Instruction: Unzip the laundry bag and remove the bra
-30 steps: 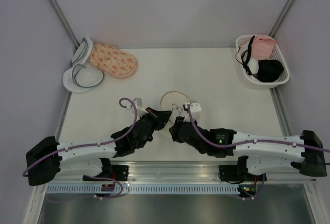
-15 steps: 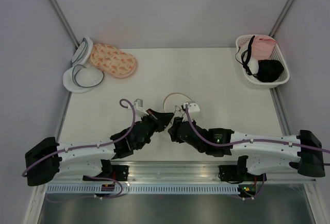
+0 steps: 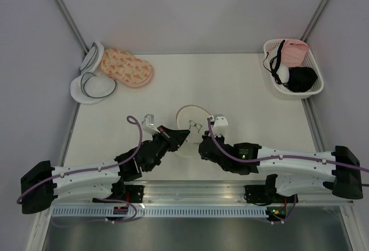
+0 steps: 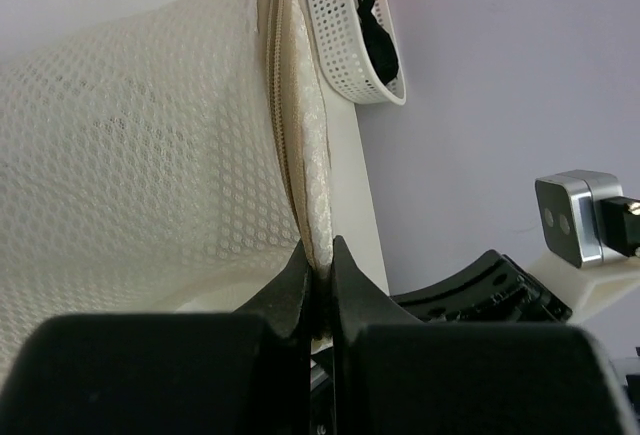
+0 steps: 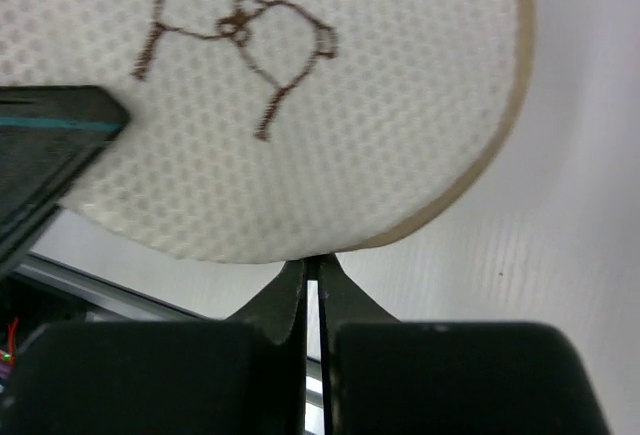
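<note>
Seen from above, with the laundry bag as dial centre, the table is open from 11 to 1 o'clock up to the back wall, and also at 3 and 9. The left gripper and its arm block 7 to 8, and the right gripper and its arm block 4 to 5. Side by side at 10 lie the pink flower pouch and the white pouches. The basket fills the corner at 2.

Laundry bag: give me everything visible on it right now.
The laundry bag is a round white honeycomb-mesh pouch with a tan rim and a brown stitched motif on top. The tan zip along its seam looks closed where visible. It is at centre-front of the table, its near edge pinched by the left claw and right claw.
</note>
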Controlling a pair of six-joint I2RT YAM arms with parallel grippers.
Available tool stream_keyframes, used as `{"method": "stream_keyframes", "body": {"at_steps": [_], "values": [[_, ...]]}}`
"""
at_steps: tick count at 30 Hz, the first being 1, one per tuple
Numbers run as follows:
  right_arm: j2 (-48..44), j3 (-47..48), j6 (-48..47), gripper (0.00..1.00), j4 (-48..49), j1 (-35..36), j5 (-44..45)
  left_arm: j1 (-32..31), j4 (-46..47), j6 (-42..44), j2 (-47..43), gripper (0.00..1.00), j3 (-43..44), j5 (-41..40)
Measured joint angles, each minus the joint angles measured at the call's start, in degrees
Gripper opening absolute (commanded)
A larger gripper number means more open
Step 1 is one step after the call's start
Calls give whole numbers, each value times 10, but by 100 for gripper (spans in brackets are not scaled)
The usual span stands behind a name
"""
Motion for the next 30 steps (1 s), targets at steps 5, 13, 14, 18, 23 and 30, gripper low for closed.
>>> {"method": "stream_keyframes", "body": {"at_steps": [5, 13, 14, 18, 23, 30], "values": [[-44, -5, 18, 0, -76, -3, 32, -2, -75, 16, -87, 2, -11, 3], [-89, -8, 54, 0, -172, -4, 73, -4, -162, 92, -165, 2, -22, 87], [-90, -8, 55, 0, -176, -4, 73, -3, -172, 109, -163, 2, -16, 100], [-97, -8, 55, 1, -197, -4, 77, 10, -195, 173, -117, 2, 36, 141], [-118, -13, 38, 1, -212, -9, 87, 76, -172, 224, -7, 2, 101, 195], [-151, -37, -7, 0, -182, -12, 65, 143, -139, 247, 109, 97, 127, 210]]}}
